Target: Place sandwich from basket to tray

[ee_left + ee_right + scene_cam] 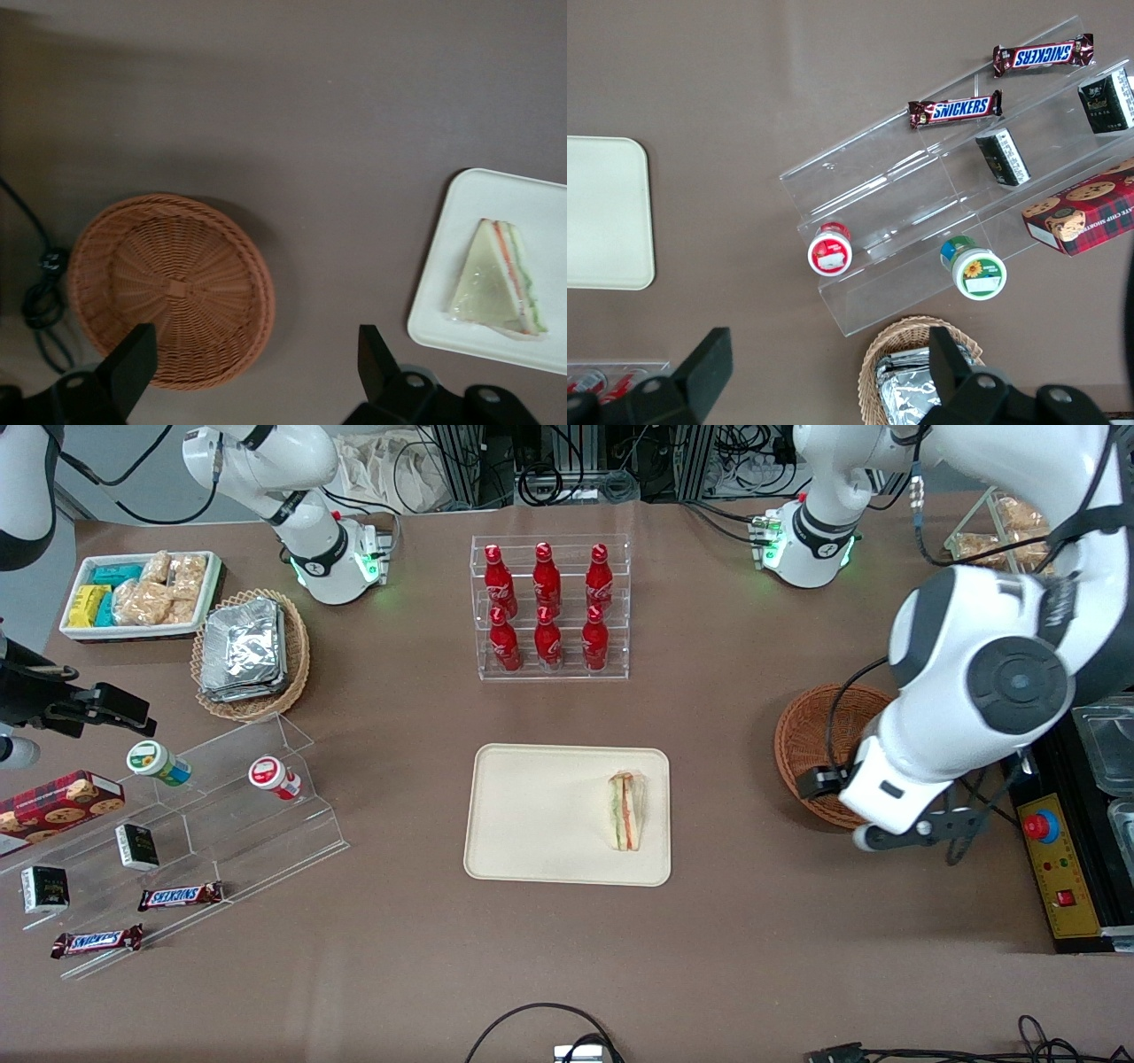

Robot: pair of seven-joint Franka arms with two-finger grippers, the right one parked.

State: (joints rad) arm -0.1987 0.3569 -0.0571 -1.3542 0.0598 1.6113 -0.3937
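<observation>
Nearest the front camera among the task's things, your sandwich (626, 810) lies flat in the tray (532, 815), close to the rim at the working arm's end, its filling stripes showing; judged from that, the placing looks done. Your gripper (252, 372) hangs over bare table between the basket (173, 288) and the tray, jaws spread wide with nothing between them, both fingers (133, 359) clear of the wicker. The basket sits empty, partly under the arm in the front view, with a dark cable (40, 292) just beside its rim, so mind that if you swing low. Farther from the camera, a clear rack of red bottles (549, 607) stands well apart from the tray and blocks nothing.
</observation>
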